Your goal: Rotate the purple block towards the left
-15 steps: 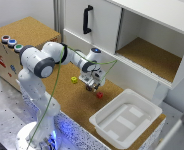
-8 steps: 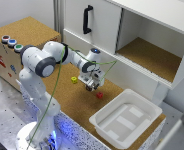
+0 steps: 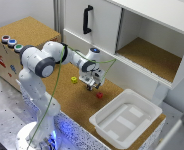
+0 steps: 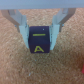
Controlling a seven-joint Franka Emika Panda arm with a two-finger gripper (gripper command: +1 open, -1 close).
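Observation:
In the wrist view the purple block, a dark cube with a yellow letter A on its face, sits between my gripper's two pale fingers, which press against its sides on the cork surface. In the exterior view my gripper points down at the cork table, and the block shows only as a dark spot at the fingertips. A red block lies just beside it, and a yellow-green block lies to the exterior view's left.
A white tray stands at the table's near right corner. Behind the arm is a white cabinet with an open compartment and a black handle. A box with coloured buttons stands at the left.

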